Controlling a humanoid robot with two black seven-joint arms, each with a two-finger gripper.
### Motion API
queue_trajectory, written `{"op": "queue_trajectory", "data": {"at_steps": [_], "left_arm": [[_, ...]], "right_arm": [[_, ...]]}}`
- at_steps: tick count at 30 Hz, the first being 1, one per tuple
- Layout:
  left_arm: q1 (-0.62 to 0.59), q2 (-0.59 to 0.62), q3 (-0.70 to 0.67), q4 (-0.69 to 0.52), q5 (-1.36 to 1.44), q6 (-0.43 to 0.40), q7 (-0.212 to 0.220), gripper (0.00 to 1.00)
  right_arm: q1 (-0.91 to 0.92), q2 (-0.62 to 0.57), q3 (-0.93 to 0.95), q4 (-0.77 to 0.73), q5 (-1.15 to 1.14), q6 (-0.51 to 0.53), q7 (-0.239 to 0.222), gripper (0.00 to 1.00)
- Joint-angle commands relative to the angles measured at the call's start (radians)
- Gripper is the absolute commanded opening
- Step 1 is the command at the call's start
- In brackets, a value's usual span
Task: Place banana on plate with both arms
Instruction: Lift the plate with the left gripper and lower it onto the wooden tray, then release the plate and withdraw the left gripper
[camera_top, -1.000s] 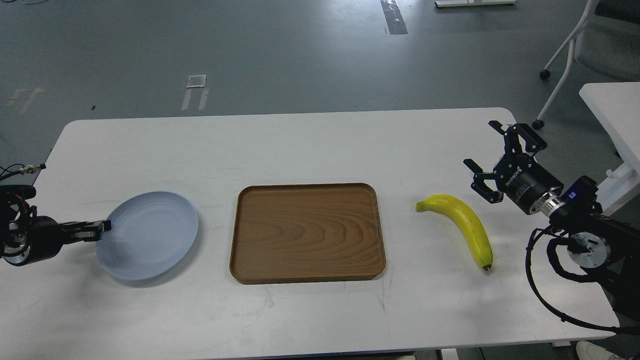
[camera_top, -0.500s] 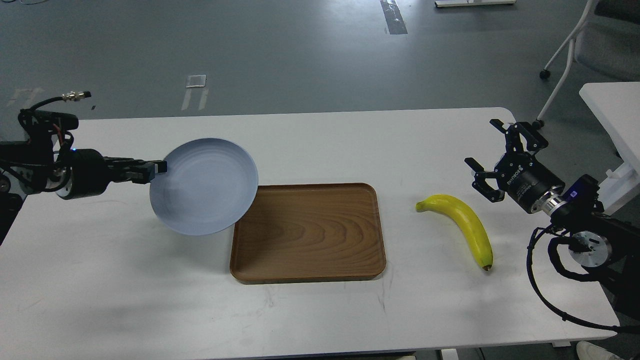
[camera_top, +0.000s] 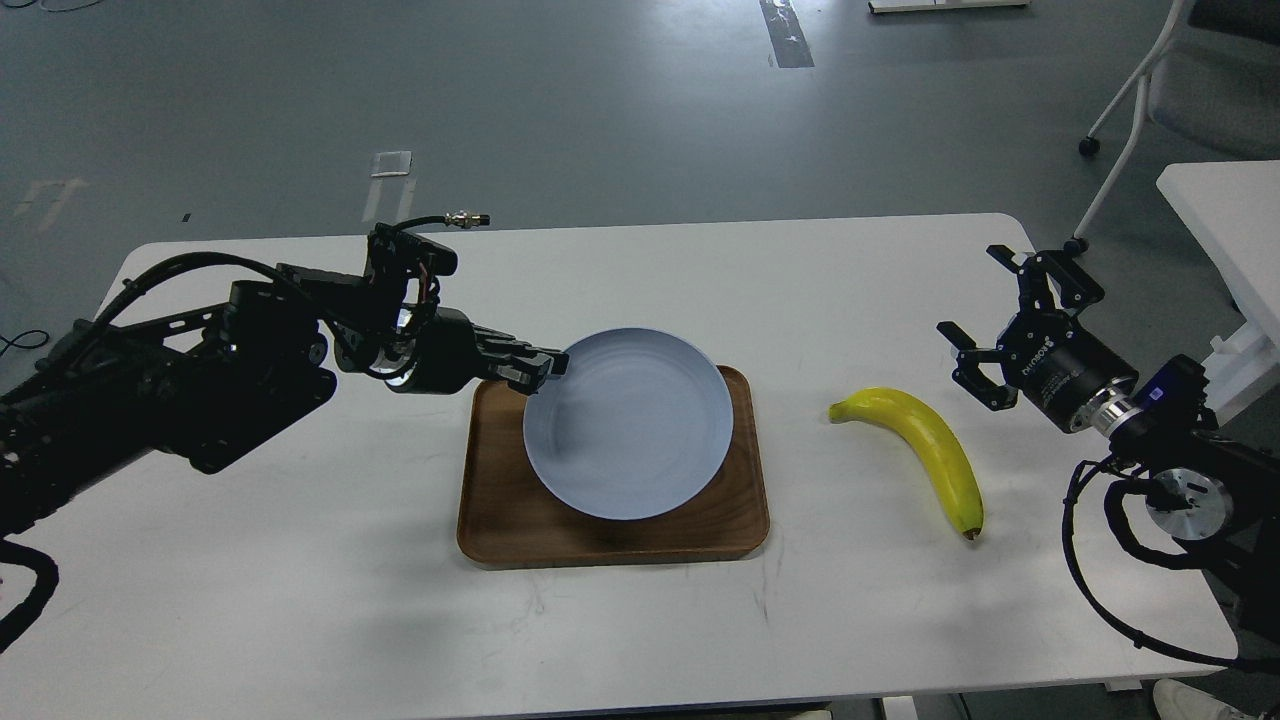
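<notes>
**Plate held over the tray, banana lying at right**

Your left gripper (camera_top: 553, 366) had its fingers pinched on the left rim of the plate (camera_top: 630, 425), which sat above the wooden tray (camera_top: 500, 520) at frame centre. Your right gripper (camera_top: 1000, 320) stood spread wide and empty at the right edge, near the banana (camera_top: 925, 443). The banana lay on the white table (camera_top: 300, 600), its long axis running from upper left to lower right, dark tip pointing toward the lower right.

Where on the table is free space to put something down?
Bare table lies before the wooden tray, and between tray and banana. The tray is filled by the plate held by the left gripper. Right gripper crowds the right edge.
</notes>
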Motion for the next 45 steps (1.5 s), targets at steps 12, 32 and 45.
{"op": "queue_trajectory", "data": {"at_steps": [12,32,45], "left_arm": [[-0.014,-0.159,0.102,0.199,-0.003,0.006,0.000,0.00],[-0.106,0.055,0.063,0.043,-0.741,-0.012,0.000,0.97],[0.342,0.256,-0.392,-0.069,-1.300,-0.092,0.000,0.98]], "right_arm": [[0.000,-0.011,0.000,0.000,0.000,0.000,0.000,0.99],[0.002,-0.083,-0.012,0.064,-0.001,0.000,0.000,0.99],[0.002,-0.115,-0.037,0.098,-0.038,0.000,0.000,0.99]]}}
